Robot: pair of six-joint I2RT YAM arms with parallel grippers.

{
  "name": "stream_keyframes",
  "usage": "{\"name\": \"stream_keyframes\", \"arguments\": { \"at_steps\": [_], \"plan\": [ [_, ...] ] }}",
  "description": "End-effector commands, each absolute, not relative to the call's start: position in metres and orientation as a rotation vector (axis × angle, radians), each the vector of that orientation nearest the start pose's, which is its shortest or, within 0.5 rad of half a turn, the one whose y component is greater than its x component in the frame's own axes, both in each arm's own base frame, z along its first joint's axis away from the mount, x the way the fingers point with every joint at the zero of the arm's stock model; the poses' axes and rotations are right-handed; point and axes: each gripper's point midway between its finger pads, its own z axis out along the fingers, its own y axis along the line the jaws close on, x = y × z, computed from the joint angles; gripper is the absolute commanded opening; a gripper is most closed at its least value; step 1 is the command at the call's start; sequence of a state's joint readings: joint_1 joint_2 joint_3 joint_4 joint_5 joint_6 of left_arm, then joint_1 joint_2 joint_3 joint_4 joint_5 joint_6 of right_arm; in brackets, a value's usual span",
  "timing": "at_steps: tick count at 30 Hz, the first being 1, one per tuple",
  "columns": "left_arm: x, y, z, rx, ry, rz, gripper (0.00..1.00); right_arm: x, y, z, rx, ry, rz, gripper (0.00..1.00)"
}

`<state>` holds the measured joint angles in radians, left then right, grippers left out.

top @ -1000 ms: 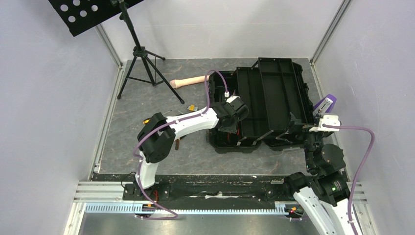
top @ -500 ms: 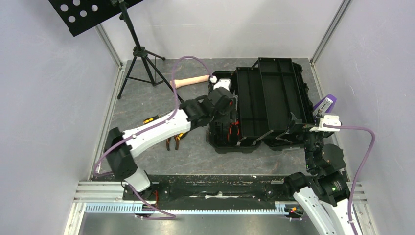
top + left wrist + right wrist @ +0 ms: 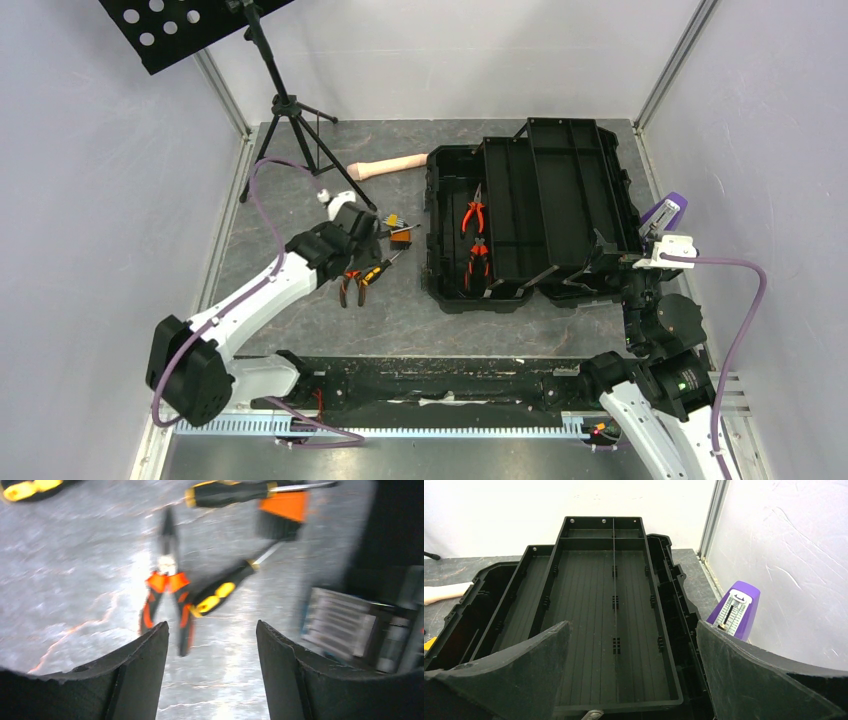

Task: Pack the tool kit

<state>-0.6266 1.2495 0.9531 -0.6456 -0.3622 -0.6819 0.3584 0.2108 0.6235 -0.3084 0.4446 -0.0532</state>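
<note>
While your left gripper (image 3: 212,630) hangs with its jaws apart and nothing between them, the orange-handled pliers (image 3: 165,597) lie on the mat (image 3: 75,580) just beneath, left of the toolbox (image 3: 560,170), with a yellow-and-black screwdriver (image 3: 220,591) resting against one handle — close carelessly and you could catch both, or knock the pliers askew. Two other pliers (image 3: 474,213) already lie inside the toolbox's left bay. Your right gripper (image 3: 633,625), jaws wide and empty, hovers at the toolbox's near edge — a lunge there could shove it.
</note>
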Motion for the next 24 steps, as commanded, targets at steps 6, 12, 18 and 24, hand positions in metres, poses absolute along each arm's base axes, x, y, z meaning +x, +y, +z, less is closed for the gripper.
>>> {"name": "stream_keyframes", "arguments": {
  "at_steps": [6, 12, 18, 24],
  "plan": [
    [0.257, -0.072, 0.082, -0.451, 2.438, 0.072, 0.67, 0.215, 0.0, 0.312, 0.061, 1.447, -0.062, 0.98],
    [0.261, -0.074, 0.039, -0.581, 2.508, -0.003, 0.6, 0.215, -0.001, 0.312, 0.062, 1.447, -0.063, 0.98],
    [0.255, -0.074, 0.013, -0.606, 2.557, 0.012, 0.51, 0.213, -0.005, 0.313, 0.067, 1.445, -0.085, 0.98],
    [0.247, -0.066, 0.008, -0.635, 2.552, 0.057, 0.32, 0.216, -0.001, 0.308, 0.06, 1.456, -0.073, 0.98]
  ]
}}
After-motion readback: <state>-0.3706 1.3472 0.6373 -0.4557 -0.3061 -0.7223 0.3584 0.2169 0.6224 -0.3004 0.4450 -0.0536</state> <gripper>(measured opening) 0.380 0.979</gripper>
